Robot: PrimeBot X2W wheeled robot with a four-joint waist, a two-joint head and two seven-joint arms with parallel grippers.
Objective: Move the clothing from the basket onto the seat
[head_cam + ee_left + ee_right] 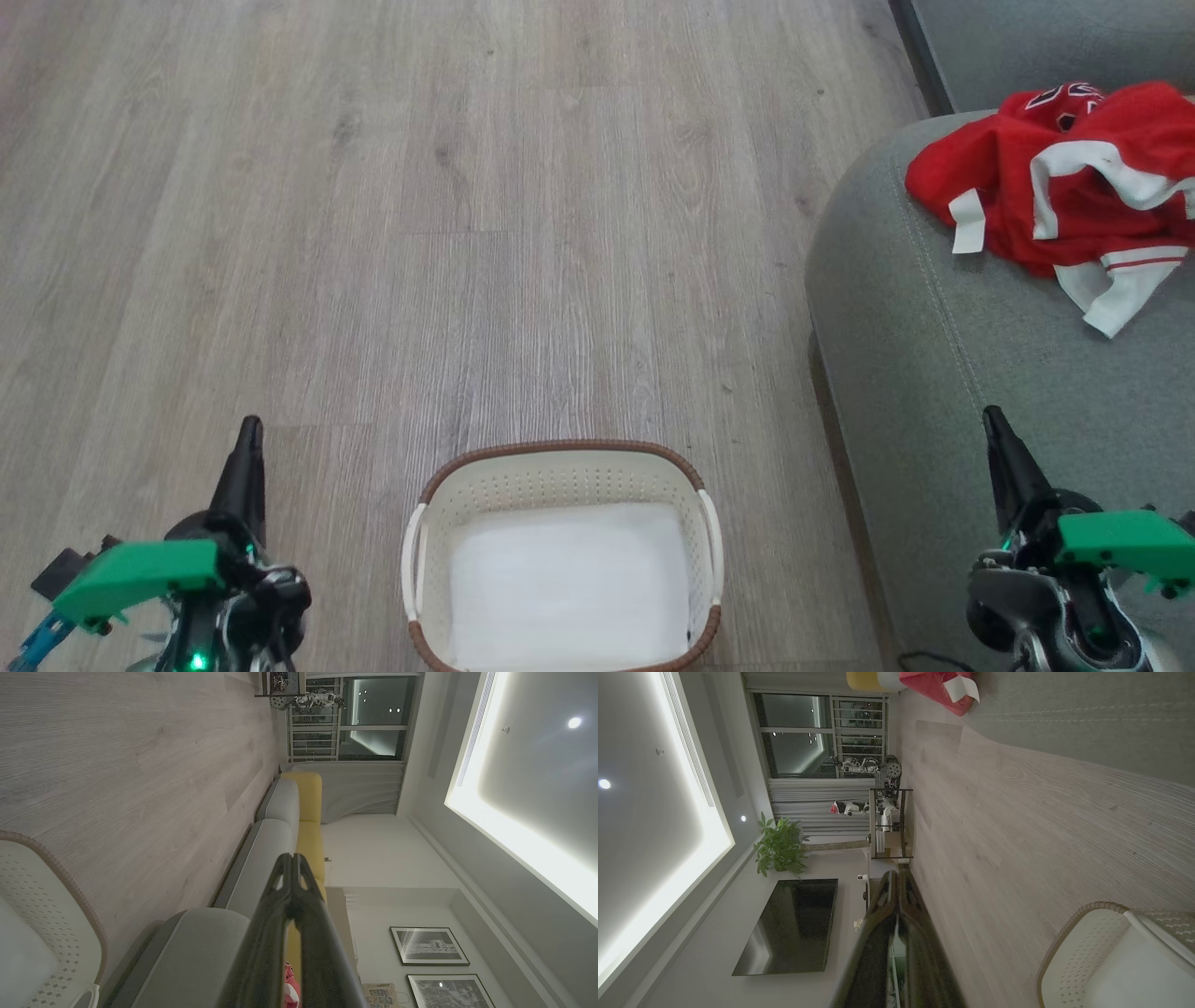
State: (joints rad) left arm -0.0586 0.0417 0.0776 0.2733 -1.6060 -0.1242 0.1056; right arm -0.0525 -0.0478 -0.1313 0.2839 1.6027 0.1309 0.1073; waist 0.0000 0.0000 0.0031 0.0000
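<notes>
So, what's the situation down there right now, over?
Left gripper shut, empty, left of basket. Right gripper shut, empty, right of basket. Clothing heaped on seat; none seen in basket. No obstruction seen.

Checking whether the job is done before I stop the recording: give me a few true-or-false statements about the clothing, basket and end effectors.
1. The red clothing lies on the grey sofa seat. True.
2. The basket holds a red garment. False: nothing red is in it; its white bottom shows.
3. The left end effector grips cloth. False: it is shut on nothing, over the wood floor.
4. The right end effector is shut and empty. True.
</notes>
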